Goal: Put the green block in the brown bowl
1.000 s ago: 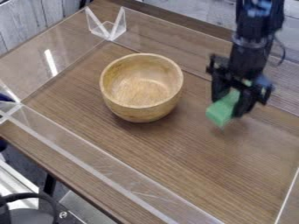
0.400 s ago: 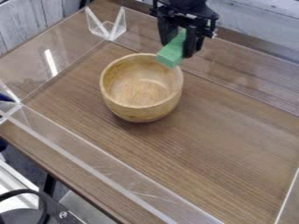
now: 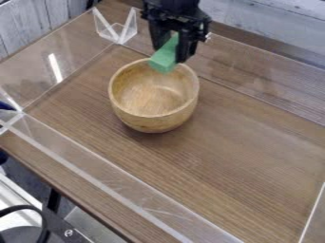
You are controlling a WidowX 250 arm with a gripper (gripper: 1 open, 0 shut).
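The brown bowl (image 3: 154,93) is a round wooden bowl with visible grain, standing left of centre on the dark wood table. The green block (image 3: 165,56) hangs tilted above the bowl's far rim. My black gripper (image 3: 173,46) comes down from the top of the camera view and is shut on the block's upper end; its fingers hide that end. The inside of the bowl shows nothing in it.
A clear acrylic wall (image 3: 51,66) runs around the table, with a low front panel (image 3: 127,185) near the camera. A small clear bracket (image 3: 117,27) stands at the back left corner. Bare table (image 3: 241,142) stretches to the right of the bowl.
The gripper has carried the green block leftward and slightly up, from beside the bowl's right side to above its far rim. The block stayed gripped throughout.
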